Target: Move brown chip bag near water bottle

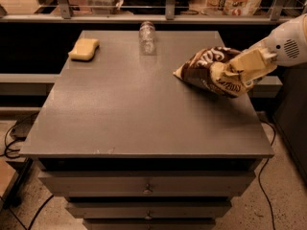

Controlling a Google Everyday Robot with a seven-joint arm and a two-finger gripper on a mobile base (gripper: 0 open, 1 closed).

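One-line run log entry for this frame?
gripper: shut on chip bag, over table right side | chip bag: apart from water bottle | water bottle: far edge | sponge: far-left corner
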